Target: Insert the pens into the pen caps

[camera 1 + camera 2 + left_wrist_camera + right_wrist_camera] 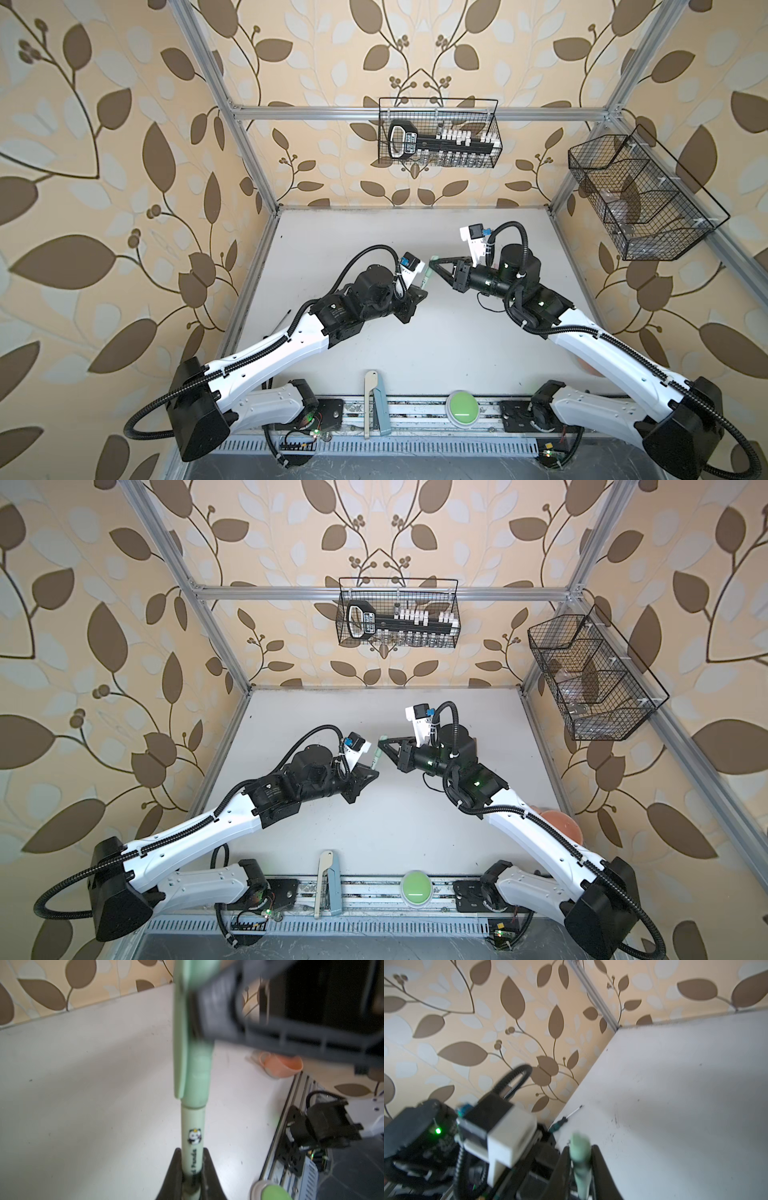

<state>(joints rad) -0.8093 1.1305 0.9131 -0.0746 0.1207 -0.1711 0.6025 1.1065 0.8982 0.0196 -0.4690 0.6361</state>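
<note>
Left hand (191, 1151) tight on pen (193, 1122) (capped)

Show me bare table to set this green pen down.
Bare: the back strip of the table behind the green pen, and the wide middle between it and the front edge. Crowded: that edge with beige tool and green button, right edge with orange cup, left edge with screwdriver.

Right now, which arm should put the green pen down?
Left, probably. The left gripper is shut on the green pen, and the green cap already sits on it. The right gripper only straddles the cap's end.
</note>
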